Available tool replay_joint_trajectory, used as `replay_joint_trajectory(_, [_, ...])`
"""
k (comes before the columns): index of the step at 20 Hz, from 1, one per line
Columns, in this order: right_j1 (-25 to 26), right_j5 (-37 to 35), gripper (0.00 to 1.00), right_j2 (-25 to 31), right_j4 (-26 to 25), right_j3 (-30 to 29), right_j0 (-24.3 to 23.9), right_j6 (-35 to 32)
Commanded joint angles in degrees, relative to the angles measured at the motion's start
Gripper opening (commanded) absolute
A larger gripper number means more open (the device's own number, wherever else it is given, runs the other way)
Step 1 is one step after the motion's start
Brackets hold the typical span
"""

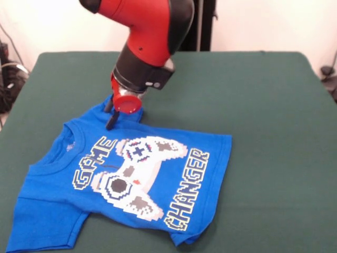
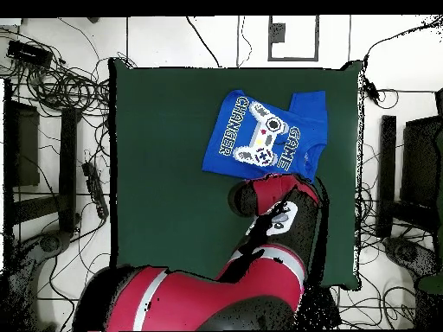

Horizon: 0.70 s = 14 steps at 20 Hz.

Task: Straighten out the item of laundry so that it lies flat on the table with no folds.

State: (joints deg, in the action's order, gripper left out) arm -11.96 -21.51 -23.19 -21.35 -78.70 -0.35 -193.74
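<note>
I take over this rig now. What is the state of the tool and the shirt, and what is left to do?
Tool: low over the far sleeve of the blue T-shirt; whether it grips the cloth, I cannot tell.
Shirt: print side up on the green table, near its front edge in the front view.
Done: the body lies mostly flat.
Left: the sleeve by the tool looks bunched, and the hem corner near "CHANGER" looks folded; flatten both.

Lab: cables (image 2: 52,82) strewn around green table (image 2: 173,173).
</note>
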Motion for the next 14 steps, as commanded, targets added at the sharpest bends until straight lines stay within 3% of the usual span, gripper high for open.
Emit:
replay_joint_trajectory(1, [4.9,5.1,1.0,10.4,2.8,-6.6,0.0,-0.6])
replay_joint_trajectory(14, [4.9,10.9,1.0,10.5,0.9,-11.7,-0.9,0.0])
